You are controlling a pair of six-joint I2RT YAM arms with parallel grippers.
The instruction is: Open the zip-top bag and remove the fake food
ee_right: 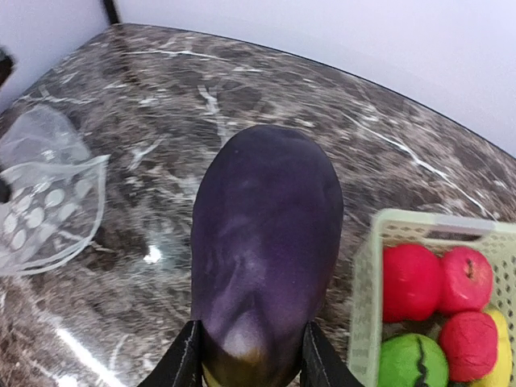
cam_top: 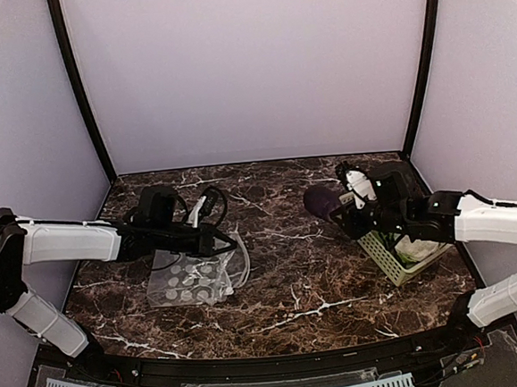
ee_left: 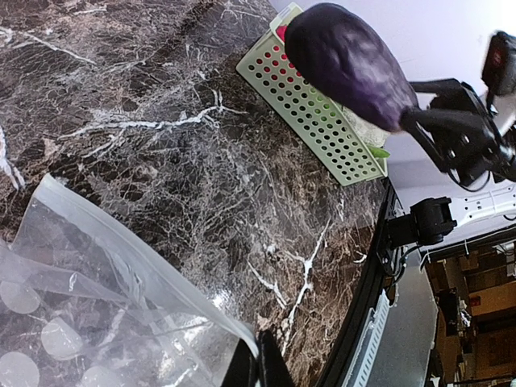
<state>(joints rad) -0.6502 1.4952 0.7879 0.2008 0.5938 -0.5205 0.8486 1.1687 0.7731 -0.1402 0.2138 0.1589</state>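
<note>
From above, the zip-top bag [cam_top: 189, 280] lies on the dark marbled worktop [cam_top: 293, 289] at left centre. It is clear and floppy, with rows of pale dots. The left tool [cam_top: 219, 242] is closed on its far right edge. To the right, the right tool [cam_top: 345, 213] grips a purple eggplant [cam_top: 322, 201] held above the worktop, just beside the light-green basket [cam_top: 385, 260].

In the left wrist view, the bag [ee_left: 81, 306] fills the lower left, its mouth rim running into the left tool [ee_left: 258, 367], whose jaws are pinched together on it. Across the worktop [ee_left: 161, 121], the eggplant [ee_left: 351, 64] hangs beside the perforated basket [ee_left: 314, 113].

In the right wrist view, the matte, slightly wrinkled eggplant [ee_right: 266, 242] is clamped at its base between the fingers [ee_right: 189, 355] of the right tool [ee_right: 251, 364]. The bag [ee_right: 48, 201] lies well apart at left, its mouth gaping. The basket [ee_right: 363, 322] at right holds red round fruits [ee_right: 411, 282], a green piece [ee_right: 411, 359] and a yellow one [ee_right: 501, 347].
</note>
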